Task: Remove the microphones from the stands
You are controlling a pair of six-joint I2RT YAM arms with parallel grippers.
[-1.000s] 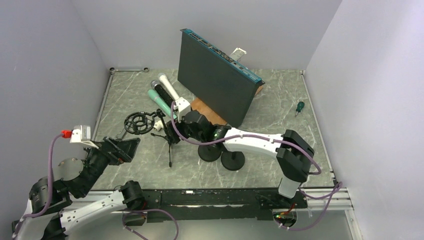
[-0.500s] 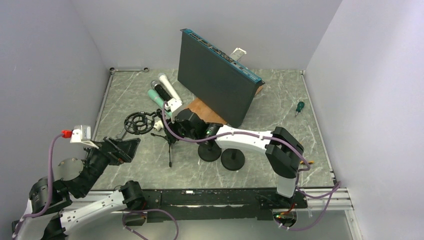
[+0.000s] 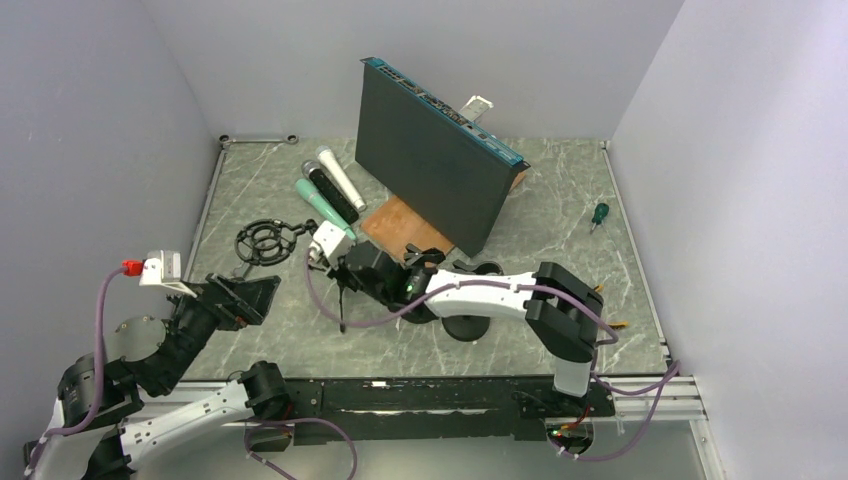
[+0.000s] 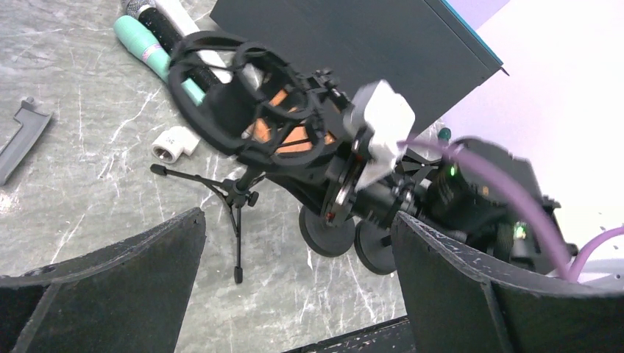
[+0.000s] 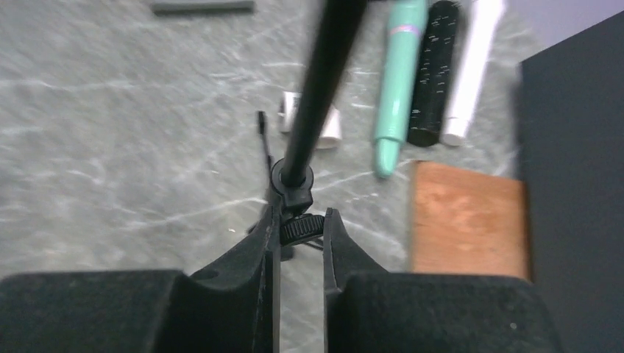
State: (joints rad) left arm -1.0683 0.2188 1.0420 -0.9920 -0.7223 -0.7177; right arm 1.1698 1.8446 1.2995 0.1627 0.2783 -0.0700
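Observation:
A small black tripod stand (image 3: 341, 300) carries a black ring-shaped shock mount (image 3: 266, 243) that leans out to the left. I can see the table through the mount (image 4: 243, 110). Three microphones lie side by side on the table behind it, teal (image 3: 322, 208), black (image 3: 330, 190) and white (image 3: 340, 177). My right gripper (image 3: 340, 274) is shut on the stand's knurled knob (image 5: 302, 229) at the foot of its pole (image 5: 316, 95). My left gripper (image 3: 243, 297) hangs open to the left of the stand, holding nothing.
A tall dark panel (image 3: 430, 160) stands behind a wooden board (image 3: 405, 225). Two round black bases (image 3: 468, 322) sit under my right forearm. A white fitting (image 4: 171, 143) and a grey bracket (image 4: 22, 132) lie left of the stand, and a green screwdriver (image 3: 599, 214) lies far right.
My right gripper moved left and down to the stand's hub and closed on the knob. The shock mount swung slightly left. The left arm stayed still.

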